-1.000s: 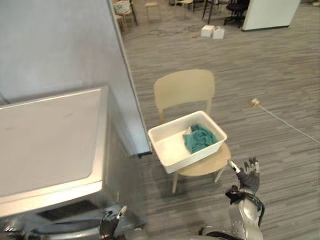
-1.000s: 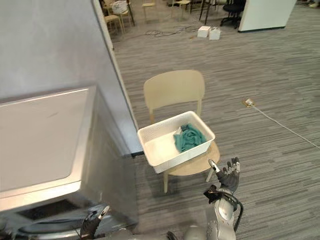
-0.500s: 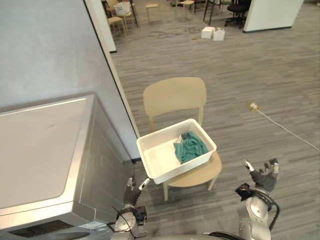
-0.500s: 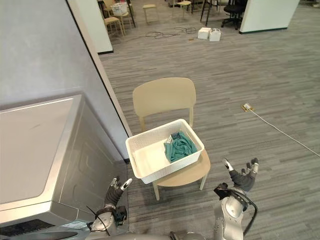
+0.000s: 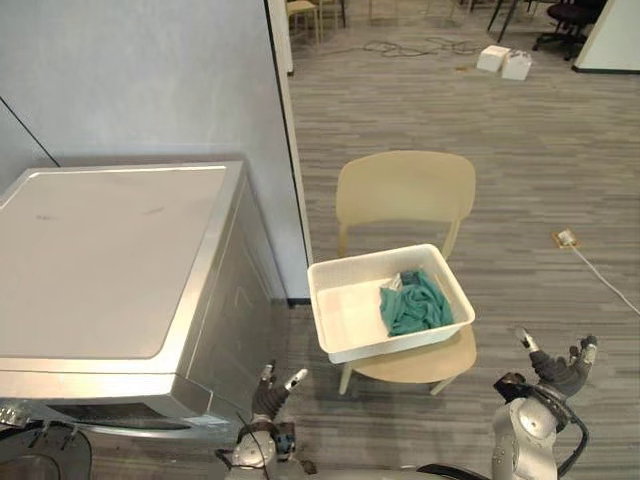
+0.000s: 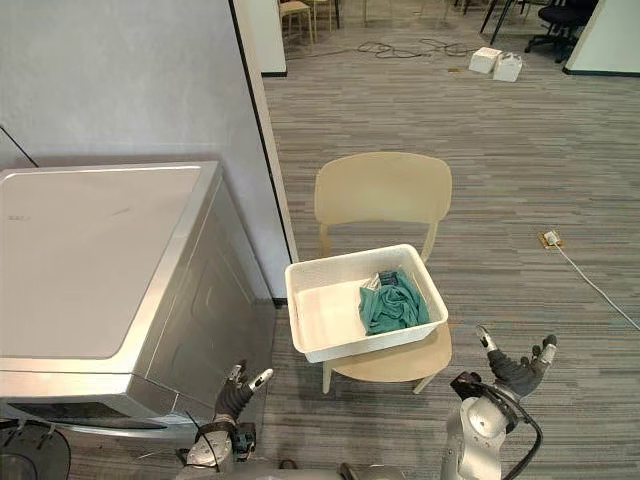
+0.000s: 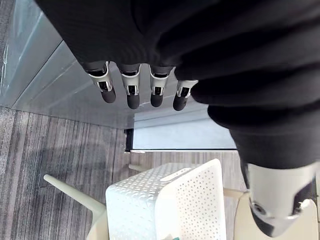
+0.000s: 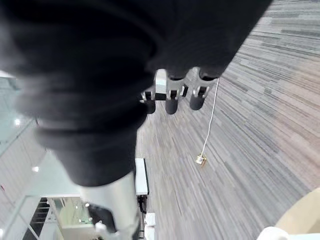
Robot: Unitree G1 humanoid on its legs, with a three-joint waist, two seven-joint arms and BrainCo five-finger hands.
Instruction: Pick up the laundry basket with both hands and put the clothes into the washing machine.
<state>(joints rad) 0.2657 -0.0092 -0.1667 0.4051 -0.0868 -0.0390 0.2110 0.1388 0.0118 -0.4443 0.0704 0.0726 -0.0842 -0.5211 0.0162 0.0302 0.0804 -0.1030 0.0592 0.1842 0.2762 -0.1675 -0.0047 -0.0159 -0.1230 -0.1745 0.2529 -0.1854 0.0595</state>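
Left eye view: white laundry basket [image 5: 333, 318] on the seat of a beige chair [image 5: 405, 190], just beside a silver washing machine [image 5: 110, 260]; teal clothes [image 5: 413, 304] heaped in the basket's right half. Left hand [image 5: 268, 393] low by the machine's front corner, stretched out straight, short of the basket. Right hand [image 5: 556, 368] low to the right of the chair, spread wide, holding nothing.

Right eye view: same layout, both hands clear of basket and chair.

Left wrist view: fingers [image 7: 131, 92] straight in a row, thumb [image 7: 272, 200] apart, the basket's perforated wall beyond them, untouched.

Right wrist view: loosely extended fingers [image 8: 172, 97] over striped floor [image 8: 260, 90], gripping nothing; a white cord [image 8: 212, 117] ending in a plug [image 8: 200, 159] there.
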